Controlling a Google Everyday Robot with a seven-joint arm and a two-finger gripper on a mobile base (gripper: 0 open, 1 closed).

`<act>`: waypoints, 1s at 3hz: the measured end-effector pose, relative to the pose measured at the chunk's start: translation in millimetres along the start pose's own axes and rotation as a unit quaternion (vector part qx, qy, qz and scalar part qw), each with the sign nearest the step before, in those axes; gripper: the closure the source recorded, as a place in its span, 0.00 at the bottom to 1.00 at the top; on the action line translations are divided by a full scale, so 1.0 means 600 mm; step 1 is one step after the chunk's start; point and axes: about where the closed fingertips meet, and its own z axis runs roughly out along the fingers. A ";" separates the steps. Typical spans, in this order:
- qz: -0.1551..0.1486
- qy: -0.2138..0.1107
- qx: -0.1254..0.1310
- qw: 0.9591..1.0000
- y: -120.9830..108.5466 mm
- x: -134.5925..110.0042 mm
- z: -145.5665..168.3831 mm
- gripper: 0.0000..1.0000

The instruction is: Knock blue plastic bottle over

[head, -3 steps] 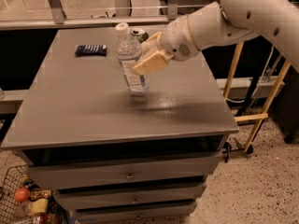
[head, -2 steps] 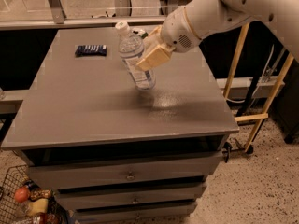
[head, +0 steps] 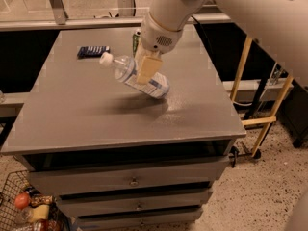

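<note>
Since a second ago the blue plastic bottle [head: 126, 70] has swung from standing nearly straight to a steep lean, and the arm has come round over it from above.

Starting at the left, a flat dark-blue packet [head: 93, 50] lies near the far left corner of the grey surface [head: 72, 114], well apart from the action and untouched. Next comes the bottle's white cap [head: 106, 59], pointing up and to the left. The clear body slopes down to the right from there, to the blue-and-white label, and the base end sits low over the middle of the surface. I judge that only the base edge is touching, if anything is.

The gripper [head: 146, 73] lies across the bottle's middle, with a tan pad pressed against its near side. The jaws are closed on the bottle, and they pinch it rather than merely push it. Just behind the wrist, a sliver of a green can [head: 136, 38] shows, upright as far as I can see.

As I read it, the tip is well under way but not finished, because the bottle is not yet lying flat on its side. What is left is for it to drop the rest of the way and come to rest on the surface.
</note>
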 end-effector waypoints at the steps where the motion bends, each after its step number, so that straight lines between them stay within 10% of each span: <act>1: -0.042 0.101 -0.011 0.994 -0.003 0.016 0.022 1.00; 3: -0.096 0.180 -0.045 0.978 0.001 0.022 0.058 1.00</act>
